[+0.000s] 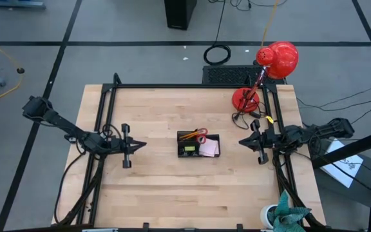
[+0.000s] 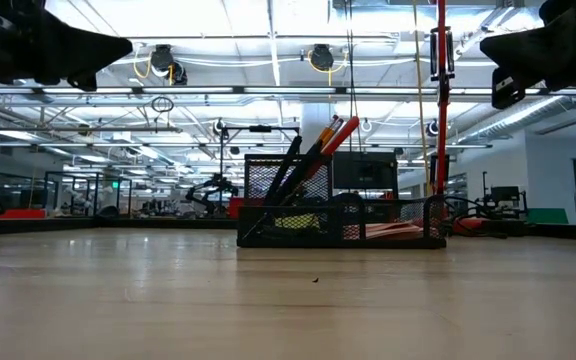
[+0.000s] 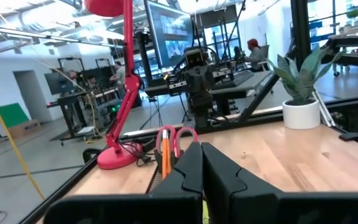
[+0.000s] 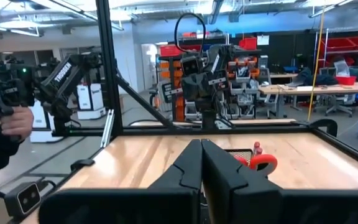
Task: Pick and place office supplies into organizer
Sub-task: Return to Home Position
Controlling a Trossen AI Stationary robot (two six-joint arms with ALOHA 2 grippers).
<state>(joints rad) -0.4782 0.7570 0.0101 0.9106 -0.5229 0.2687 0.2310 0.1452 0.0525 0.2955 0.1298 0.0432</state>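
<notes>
Both arms are up off the bench [image 1: 172,193], one on each side of the organizer [image 1: 198,154], with nothing in either gripper.

- Left gripper [image 1: 138,145]: fingers pressed together and empty. It sits left of the organizer, well apart from it, pointing at it.
- Right gripper [image 1: 245,142]: same state, fingers touching and no load. It sits right of the organizer, near the bench edge, facing in.
- In the low view both arms hang high in the top corners, well above the bench surface.

The organizer stands mid-bench, upright and roughly square to the bench edges. Contents:
- Pens and pencils [image 2: 313,155] stand in the taller section, leaning with their tips up.
- Scissors [image 1: 201,133] are in that same far part. The red handles stick up and show in both wrist views.
- The pink sticky pad [image 1: 209,148] lies flat in the near right compartment.
- A small yellow item [image 1: 187,150] is in the near left compartment; I can't make out what it is.
- Can't pick out the binder clip in any view.

No loose supplies are visible on the bench surface.

Other things in view:
- A red lamp [image 1: 269,71] at the far right corner, with its base on the bench.
- A potted plant [image 1: 285,216] at the near right corner.
- A person's hand [image 4: 17,124] holding a dark device beyond the bench, off to the side in the right wrist view.
</notes>
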